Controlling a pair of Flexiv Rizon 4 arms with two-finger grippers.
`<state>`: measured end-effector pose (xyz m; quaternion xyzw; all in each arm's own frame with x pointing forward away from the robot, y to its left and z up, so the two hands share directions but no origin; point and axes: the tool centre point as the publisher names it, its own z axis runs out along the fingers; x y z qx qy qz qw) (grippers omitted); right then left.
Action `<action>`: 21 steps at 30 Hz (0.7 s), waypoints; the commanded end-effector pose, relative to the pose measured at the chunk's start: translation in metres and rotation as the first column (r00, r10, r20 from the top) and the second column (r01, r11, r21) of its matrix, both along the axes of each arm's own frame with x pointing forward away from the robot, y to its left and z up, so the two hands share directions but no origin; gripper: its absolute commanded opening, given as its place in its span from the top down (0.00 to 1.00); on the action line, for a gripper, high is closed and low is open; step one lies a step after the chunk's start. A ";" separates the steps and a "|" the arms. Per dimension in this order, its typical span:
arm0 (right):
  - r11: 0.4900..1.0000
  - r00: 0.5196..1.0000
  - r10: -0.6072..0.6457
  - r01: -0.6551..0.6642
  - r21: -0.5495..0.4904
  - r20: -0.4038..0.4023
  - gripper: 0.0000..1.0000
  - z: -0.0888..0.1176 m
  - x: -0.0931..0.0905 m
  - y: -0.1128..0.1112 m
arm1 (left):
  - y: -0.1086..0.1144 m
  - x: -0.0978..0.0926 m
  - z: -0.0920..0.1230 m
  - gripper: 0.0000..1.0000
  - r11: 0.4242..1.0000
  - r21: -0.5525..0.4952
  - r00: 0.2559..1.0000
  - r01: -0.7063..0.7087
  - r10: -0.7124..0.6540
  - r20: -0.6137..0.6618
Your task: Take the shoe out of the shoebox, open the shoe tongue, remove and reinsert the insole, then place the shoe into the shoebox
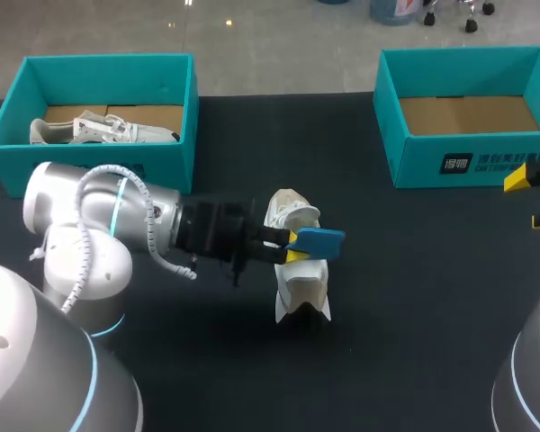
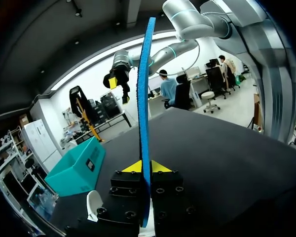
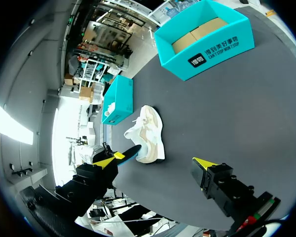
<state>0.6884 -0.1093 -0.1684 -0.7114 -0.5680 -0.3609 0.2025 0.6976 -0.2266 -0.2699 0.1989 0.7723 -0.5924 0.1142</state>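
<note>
The left tool is clamped on one end of the blue insole, which juts out past its yellow tips, just above the white shoe. The shoe lies out of the boxes, near the middle of the dark surface. The right tool hangs at the right edge with its fingers spread wide and nothing between them. Two teal shoeboxes stand along the far edge: the left shoebox holds another shoe, and the right shoebox shows only its cardboard floor.
</note>
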 end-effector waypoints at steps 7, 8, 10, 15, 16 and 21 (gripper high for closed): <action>1.000 1.000 -0.003 0.003 -0.003 -0.001 0.00 0.000 -0.001 0.001 | -0.010 0.002 -0.013 1.00 0.999 0.022 0.999 -0.039 0.039 0.008; 1.000 1.000 -0.003 0.003 -0.003 -0.001 0.00 0.000 -0.001 0.001 | -0.010 0.002 -0.013 1.00 0.999 0.022 0.999 -0.042 0.042 0.008; 1.000 1.000 -0.003 0.003 -0.003 -0.001 0.00 0.000 -0.001 0.001 | -0.008 0.002 -0.013 1.00 0.999 0.022 0.999 -0.048 0.048 0.010; 1.000 1.000 -0.003 0.003 -0.003 -0.001 0.00 0.000 -0.001 0.001 | -0.007 0.003 -0.013 1.00 0.998 0.027 0.998 -0.056 0.056 0.014; 1.000 1.000 -0.003 0.003 -0.003 -0.001 0.00 0.000 -0.001 0.001 | -0.006 0.004 -0.013 1.00 0.998 0.028 0.998 -0.057 0.056 0.014; 1.000 1.000 -0.003 0.003 -0.003 -0.001 0.00 0.000 -0.001 0.001 | -0.005 0.006 -0.013 1.00 0.998 0.027 0.998 -0.059 0.059 0.015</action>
